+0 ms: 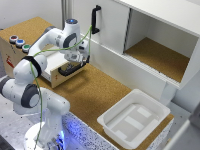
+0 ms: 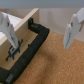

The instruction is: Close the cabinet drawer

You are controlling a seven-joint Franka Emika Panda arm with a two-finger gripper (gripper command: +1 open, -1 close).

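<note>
Wide-spread pincer (image 2: 41,34) above the cabinet drawer (image 1: 64,71), drawer interior hidden by the arm.

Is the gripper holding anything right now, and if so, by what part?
Nothing is held. The gripper is open, its fingers spread apart beside the black bar handle of the cabinet drawer, not closed on it.

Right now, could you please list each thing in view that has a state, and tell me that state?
cabinet drawer: pulled out of the cabinet, not closed.
tool: open, fingers spread, holding nothing, at the drawer front by its black handle.
tall white door: slid open to the left.
large white cupboard's compartment: open at the front, nothing seen inside.
white plastic tray: upright on the cork surface, nothing in it.
</note>
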